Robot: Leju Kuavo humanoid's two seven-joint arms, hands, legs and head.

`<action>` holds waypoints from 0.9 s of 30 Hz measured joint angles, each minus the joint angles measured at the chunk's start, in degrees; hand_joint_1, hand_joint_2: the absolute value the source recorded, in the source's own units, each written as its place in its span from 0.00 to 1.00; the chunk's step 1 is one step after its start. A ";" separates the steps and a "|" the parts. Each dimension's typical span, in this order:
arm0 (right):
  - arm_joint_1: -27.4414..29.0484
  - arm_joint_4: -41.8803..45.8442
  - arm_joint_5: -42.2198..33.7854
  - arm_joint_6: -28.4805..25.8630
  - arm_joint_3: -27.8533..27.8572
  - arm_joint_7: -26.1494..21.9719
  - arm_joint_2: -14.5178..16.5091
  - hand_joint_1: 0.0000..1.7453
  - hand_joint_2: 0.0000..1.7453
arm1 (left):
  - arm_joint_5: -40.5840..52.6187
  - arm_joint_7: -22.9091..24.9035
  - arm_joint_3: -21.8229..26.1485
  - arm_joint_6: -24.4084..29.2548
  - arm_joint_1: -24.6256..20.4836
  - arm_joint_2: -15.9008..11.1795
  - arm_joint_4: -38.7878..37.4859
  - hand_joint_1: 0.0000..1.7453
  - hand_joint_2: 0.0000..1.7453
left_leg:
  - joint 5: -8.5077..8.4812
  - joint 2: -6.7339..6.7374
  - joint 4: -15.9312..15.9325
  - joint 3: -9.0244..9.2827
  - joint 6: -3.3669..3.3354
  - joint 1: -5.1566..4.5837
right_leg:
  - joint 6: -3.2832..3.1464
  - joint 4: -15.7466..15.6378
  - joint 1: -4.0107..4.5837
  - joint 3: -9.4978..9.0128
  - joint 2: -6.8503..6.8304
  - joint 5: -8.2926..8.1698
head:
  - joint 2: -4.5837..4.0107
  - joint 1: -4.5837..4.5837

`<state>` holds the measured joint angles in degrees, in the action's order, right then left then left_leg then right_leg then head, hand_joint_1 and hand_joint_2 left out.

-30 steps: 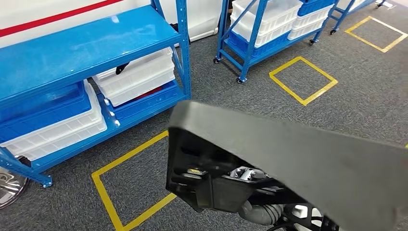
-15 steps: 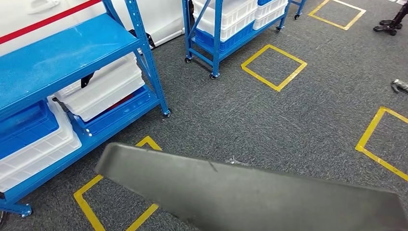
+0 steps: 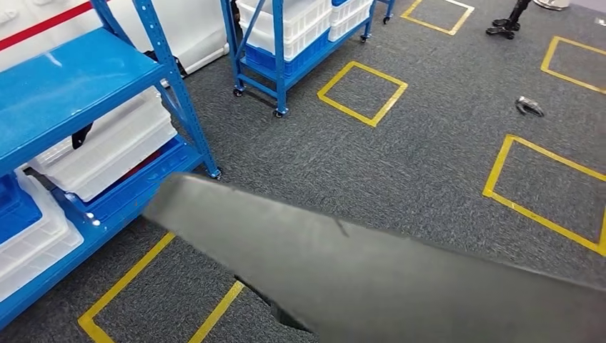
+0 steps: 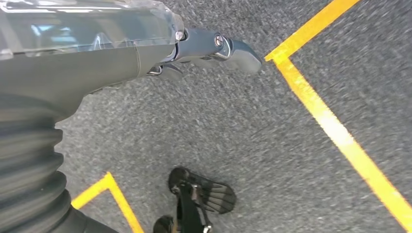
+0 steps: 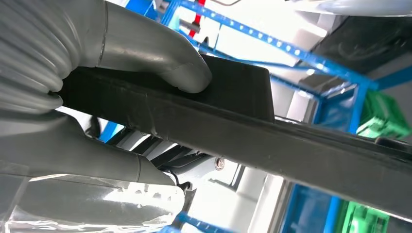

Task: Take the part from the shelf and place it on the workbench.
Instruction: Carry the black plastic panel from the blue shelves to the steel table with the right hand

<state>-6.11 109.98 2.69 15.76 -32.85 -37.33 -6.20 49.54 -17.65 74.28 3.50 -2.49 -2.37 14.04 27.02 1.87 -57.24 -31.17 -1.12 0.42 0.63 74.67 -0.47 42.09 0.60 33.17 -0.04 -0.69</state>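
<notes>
A large flat dark grey part (image 3: 371, 279) slants across the lower half of the head view, hiding the arm and hand beneath it. In the right wrist view my right hand (image 5: 97, 97) grips this part (image 5: 291, 141) by one edge, with the thumb (image 5: 165, 63) pressed on one face and the fingers under the other. My left hand (image 4: 145, 53) hangs over grey carpet in the left wrist view, its fingers stretched out with nothing in them.
A blue shelf (image 3: 71, 86) with white bins (image 3: 107, 150) stands at the left, and a wheeled blue rack (image 3: 282, 50) further back. Yellow taped squares (image 3: 363, 93) mark the grey carpet. A small dark object (image 3: 529, 107) lies on the floor at the right.
The whole view has swung right, so the shelves slid toward the left. The part stays held low in the picture; its ribbed underside, seen a second ago, has dropped out of sight.
</notes>
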 joint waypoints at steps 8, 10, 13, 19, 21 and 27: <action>1.13 -0.72 -0.08 0.07 0.28 -0.57 -0.48 0.94 1.00 | 1.07 1.84 0.50 -0.14 -0.10 1.56 0.00 0.00 1.00 | 0.97 4.32 -0.42 0.55 1.83 -0.37 | -0.98 -15.40 0.43 -7.79 -3.49 -6.44 | 0.00 -0.06; 1.57 -0.61 0.33 0.41 0.48 -0.94 -0.80 0.94 1.00 | 1.54 2.45 0.49 -0.65 -0.18 1.86 -0.01 0.00 1.00 | 2.10 3.14 -1.62 0.31 2.33 -0.10 | -1.68 -15.88 0.28 -7.90 -2.35 -6.78 | 0.00 -0.06; 1.79 -0.45 1.51 1.45 0.31 -0.98 -0.93 0.94 1.00 | 1.57 3.90 0.49 -0.70 0.01 2.41 -0.01 0.00 1.00 | 7.35 -0.77 -10.66 -3.52 2.67 0.27 | -2.53 -16.19 0.16 -8.00 -0.68 -7.07 | 0.00 -0.09; 1.88 -0.87 1.46 4.64 -0.94 -0.66 -0.97 0.94 1.00 | 0.58 6.85 1.09 2.47 0.21 4.67 -0.01 0.00 1.00 | 2.91 -3.33 -7.33 -2.33 2.96 0.86 | -2.28 -15.39 0.19 -7.88 3.59 -6.94 | 0.00 -0.09; 1.58 -1.14 0.65 5.70 -1.02 -0.28 -1.01 0.94 1.00 | 0.49 7.13 1.33 2.90 0.19 5.23 -0.01 0.00 1.00 | 1.66 -5.35 -2.83 -0.40 2.68 1.09 | -1.57 -14.85 0.19 -7.33 4.85 -6.92 | 0.00 -0.03; 0.41 -3.13 -2.88 9.63 -1.32 0.09 -1.09 0.94 1.00 | 0.23 5.22 1.71 2.77 -0.53 6.53 0.01 0.00 1.00 | 0.75 -2.83 -1.01 -0.17 0.33 0.76 | 0.41 -11.49 0.08 -4.71 3.20 -5.20 | 0.00 0.23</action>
<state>-5.71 106.85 -0.19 25.39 -34.17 -37.24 -7.29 49.77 -12.44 76.00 6.28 -3.03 4.16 14.05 27.77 -0.96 -58.25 -31.34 -0.80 1.18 1.05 63.18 -0.40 37.37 3.80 27.97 -0.04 -0.46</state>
